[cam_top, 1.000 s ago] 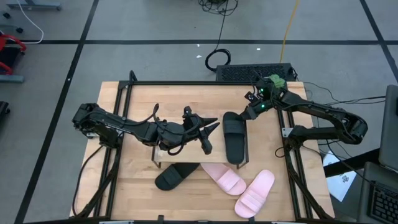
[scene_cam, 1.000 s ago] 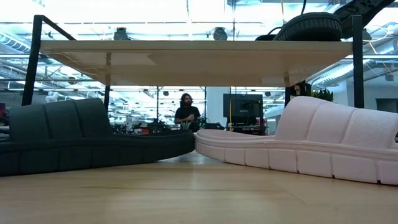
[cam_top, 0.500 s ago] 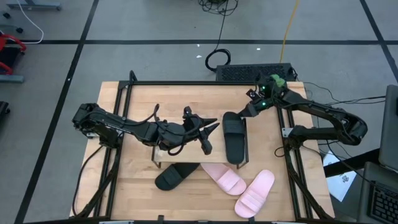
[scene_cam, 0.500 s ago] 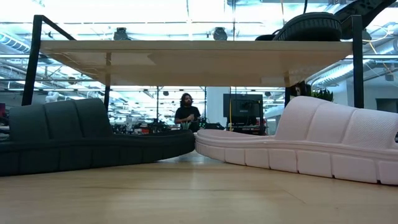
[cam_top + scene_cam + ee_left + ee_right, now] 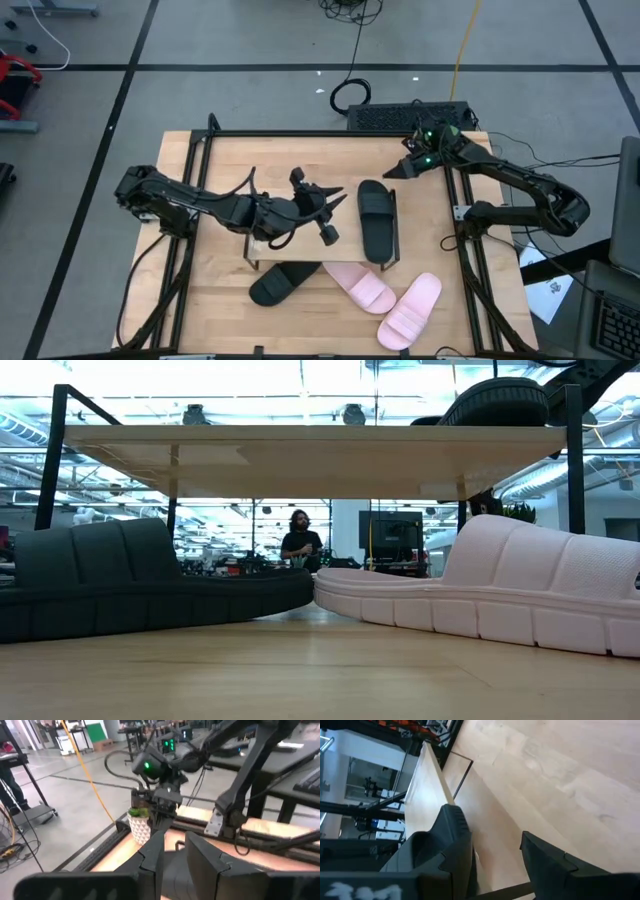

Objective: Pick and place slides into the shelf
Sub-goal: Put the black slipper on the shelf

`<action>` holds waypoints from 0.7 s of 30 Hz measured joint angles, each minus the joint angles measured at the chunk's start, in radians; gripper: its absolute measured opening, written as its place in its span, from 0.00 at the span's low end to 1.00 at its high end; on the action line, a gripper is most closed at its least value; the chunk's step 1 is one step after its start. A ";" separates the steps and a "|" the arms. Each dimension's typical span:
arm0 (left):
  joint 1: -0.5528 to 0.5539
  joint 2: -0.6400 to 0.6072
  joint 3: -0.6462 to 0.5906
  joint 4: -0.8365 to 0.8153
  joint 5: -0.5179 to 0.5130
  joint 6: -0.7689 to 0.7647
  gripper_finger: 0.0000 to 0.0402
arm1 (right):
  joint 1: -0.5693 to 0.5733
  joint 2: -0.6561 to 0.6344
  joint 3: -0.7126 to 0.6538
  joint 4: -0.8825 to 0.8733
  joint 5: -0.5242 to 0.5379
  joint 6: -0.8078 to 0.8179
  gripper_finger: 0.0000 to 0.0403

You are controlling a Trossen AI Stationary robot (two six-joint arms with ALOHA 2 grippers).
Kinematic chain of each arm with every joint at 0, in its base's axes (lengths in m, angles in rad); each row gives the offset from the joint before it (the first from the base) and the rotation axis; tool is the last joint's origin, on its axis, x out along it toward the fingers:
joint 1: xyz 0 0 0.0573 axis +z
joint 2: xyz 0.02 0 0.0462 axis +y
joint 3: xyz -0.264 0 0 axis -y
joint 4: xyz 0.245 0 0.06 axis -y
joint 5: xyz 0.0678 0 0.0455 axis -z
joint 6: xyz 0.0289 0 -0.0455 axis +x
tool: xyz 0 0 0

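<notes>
- The right pincer [image 5: 392, 172] hangs just off the shelf's [image 5: 300, 205] far right corner, its fingers spread and holding nothing; in the right wrist view the two dark fingers [image 5: 452, 845] stand apart over bare wood.
- The left pincer [image 5: 335, 200] hovers above the middle of the shelf top, its fingers parted slightly with nothing between them; the left wrist view shows its fingers [image 5: 152, 857] open and looking toward the right arm.
- One black slide [image 5: 374, 220] lies on the shelf top at its right end, lengthwise from far edge to near edge, just beside the right pincer and not touched by it. In the low view it shows as a dark hump on the board [image 5: 495, 402].
- The second black slide [image 5: 280, 283] lies on the desk [image 5: 215, 300] at the shelf's near edge, angled, with part of it under the board.
- A pink slide [image 5: 362, 286] lies just beside that black one, also at the shelf's near edge; in the low view their tips nearly meet under the board.
- The other pink slide [image 5: 410, 310] lies farther out from the shelf toward the desk's near edge, close beside the first pink one.
- A person [image 5: 301, 540] stands far behind the shelf in the room.
</notes>
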 joint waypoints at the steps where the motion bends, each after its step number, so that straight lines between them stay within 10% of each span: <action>1: 0.000 -0.003 0.001 0.002 0.001 0.003 0.20 | -0.004 0.000 0.000 0.001 0.000 0.000 0.40; 10: -0.052 -0.109 0.000 -0.295 0.045 -0.153 0.20 | -0.043 0.000 0.000 0.198 -0.004 0.118 0.40; 21: -0.210 -0.133 0.000 -0.645 0.205 -0.655 0.20 | -0.047 -0.003 0.000 0.829 -0.058 0.509 0.40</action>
